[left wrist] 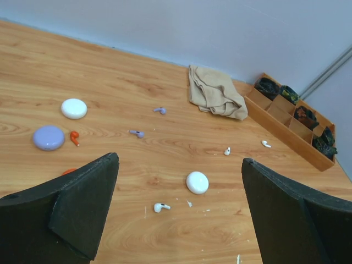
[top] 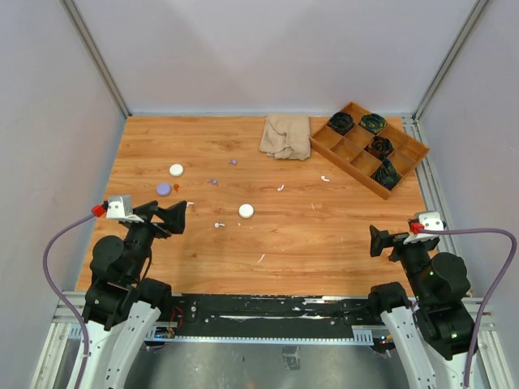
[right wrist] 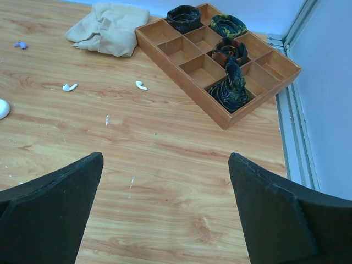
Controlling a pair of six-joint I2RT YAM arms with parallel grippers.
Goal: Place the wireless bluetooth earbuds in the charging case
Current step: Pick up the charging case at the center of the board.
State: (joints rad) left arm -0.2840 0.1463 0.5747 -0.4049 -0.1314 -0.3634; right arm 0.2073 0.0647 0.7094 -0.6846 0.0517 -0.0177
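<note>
Left gripper (left wrist: 180, 160) spread wide, empty, touching nothing. Earbuds (top: 219, 224) scattered flat on the table (top: 324, 235) among round cases (left wrist: 197, 182). Purple earbud (left wrist: 136, 133): long axis left-right, stem apparently leftward. White earbud (left wrist: 160, 207): stem pointing right. Right gripper (right wrist: 165, 157) spread wide, empty.

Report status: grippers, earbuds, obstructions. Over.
Left gripper open, empty. Right gripper open, empty. Earbuds scattered loose on the table, round cases lying apart. Cloth and tray at far edge, out of the way.
</note>
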